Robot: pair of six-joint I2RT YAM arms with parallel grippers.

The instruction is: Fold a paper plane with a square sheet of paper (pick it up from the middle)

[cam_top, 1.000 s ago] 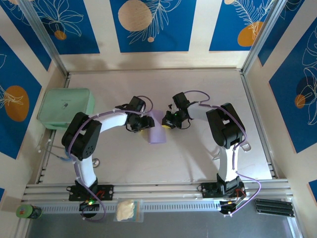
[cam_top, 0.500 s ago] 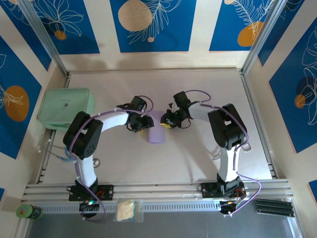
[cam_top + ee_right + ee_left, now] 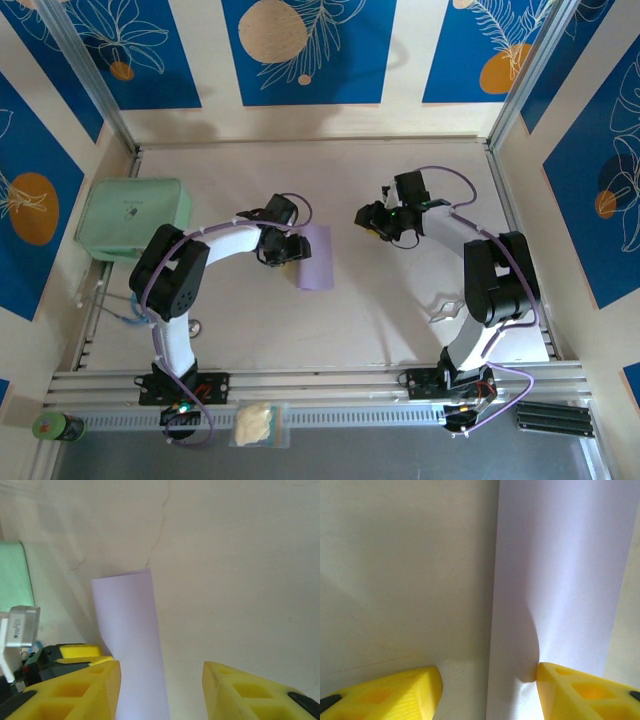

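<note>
1. Lying flat on the worktop, the lilac sheet of paper shows as a narrow rectangle near the middle of the surface, with its long sides running away from the arm bases
2. Left tool: positioned low at the sheet's left long edge. In the left wrist view its yellow fingers stand wide apart and straddle that edge. One finger is over bare worktop and the other is pressed onto the paper, where a small dimple and shadow show at the contact. The tool is open and grips nothing
3. Right tool: located to the right of the sheet and well apart from it. In the right wrist view its jaws are parted with part of the sheet and bare worktop showing between them, so it is open and empty. The sheet lies ahead and to the left in this view, and part of the left tool is visible beside the sheet's near end
4. Mint-green rounded box: resting at the left side of the worktop, well apart from the sheet and from both tools
5. Surface condition: a thin crack-like line runs across the worktop beyond the sheet's far end, as seen in the right wrist view
</note>
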